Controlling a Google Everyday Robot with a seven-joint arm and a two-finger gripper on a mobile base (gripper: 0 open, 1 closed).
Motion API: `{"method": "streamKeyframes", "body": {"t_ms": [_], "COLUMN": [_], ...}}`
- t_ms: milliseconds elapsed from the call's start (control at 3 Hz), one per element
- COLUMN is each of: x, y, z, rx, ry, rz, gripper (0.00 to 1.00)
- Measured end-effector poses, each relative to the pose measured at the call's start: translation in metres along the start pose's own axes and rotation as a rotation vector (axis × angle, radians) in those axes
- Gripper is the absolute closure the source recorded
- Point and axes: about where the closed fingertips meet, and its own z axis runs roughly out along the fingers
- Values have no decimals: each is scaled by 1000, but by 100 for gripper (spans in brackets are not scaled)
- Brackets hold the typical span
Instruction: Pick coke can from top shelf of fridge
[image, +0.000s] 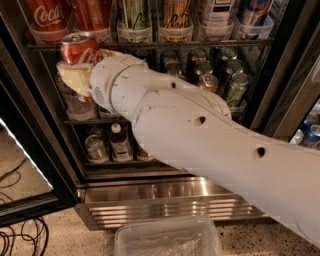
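One pincer (82, 64) holds coke can (77, 46) outside fridge (150, 189), above speckled floor (60, 235).

So the coke can (78, 48) was red with the white script and a silver rim, upright with maybe a slight tilt. It sat clamped between the cream fingers (71, 77) of the gripper (90, 62), at the left side of the fridge (165, 200). It was out in front of the racks, its top just above the top shelf (200, 44). That shelf was the dark wire rack with clear plastic trays along the front. The fridge had a black frame and a ribbed stainless base.
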Motion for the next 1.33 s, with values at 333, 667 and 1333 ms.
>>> {"method": "streamKeyframes", "body": {"t_ms": [333,667,1333], "x": [2,14,36], "y": [17,17,4], "z": [-8,-30,-75], "rx": [-16,25,148], "ry": [24,77,172], "rz": [45,77,110], "gripper": [100,100,100]}}
